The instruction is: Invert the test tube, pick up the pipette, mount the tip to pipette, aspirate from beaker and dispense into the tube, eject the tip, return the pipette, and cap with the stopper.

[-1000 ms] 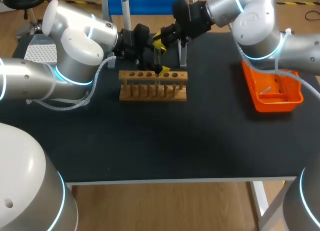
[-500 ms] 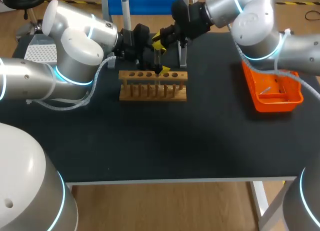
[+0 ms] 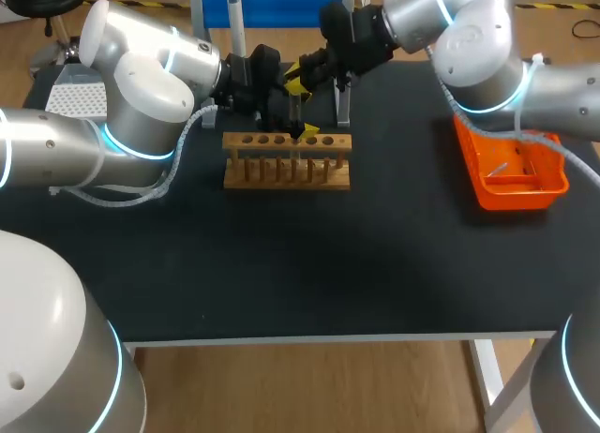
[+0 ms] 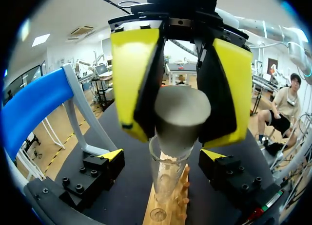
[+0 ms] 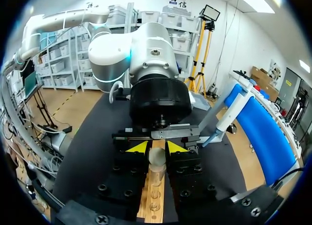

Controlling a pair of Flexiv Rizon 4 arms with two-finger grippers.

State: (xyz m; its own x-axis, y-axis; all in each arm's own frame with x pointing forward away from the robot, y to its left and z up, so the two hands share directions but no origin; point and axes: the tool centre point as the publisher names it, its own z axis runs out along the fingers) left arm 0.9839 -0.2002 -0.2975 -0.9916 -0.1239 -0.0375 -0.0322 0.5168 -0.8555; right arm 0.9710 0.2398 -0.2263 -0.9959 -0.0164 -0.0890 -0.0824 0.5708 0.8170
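A clear test tube point(image 3: 295, 110) stands upright in the wooden rack point(image 3: 286, 166). My right gripper point(image 3: 298, 74) hangs over it, shut on a grey stopper point(image 4: 181, 115) that sits at the tube's mouth point(image 4: 165, 178). In the right wrist view the stopper point(image 5: 157, 156) shows between the right gripper's point(image 5: 157, 147) yellow tips, with the tube point(image 5: 155, 186) and rack point(image 5: 146, 205) below. My left gripper point(image 3: 298, 128) is just above the rack, open. Its fingers stand wide on either side of the tube without touching it, as the left wrist view point(image 4: 163, 156) shows.
Behind the rack, a blue stand point(image 3: 272, 7) holds the pipette point(image 3: 234, 11). An orange tray point(image 3: 520, 185) sits at the table's right edge. At the far left stands a white tip box point(image 3: 75, 97). Bare black tabletop lies in front of the rack.
The right arm's wrist has edged slightly to the left. Both grippers, the stopper and the tube stay as they were.
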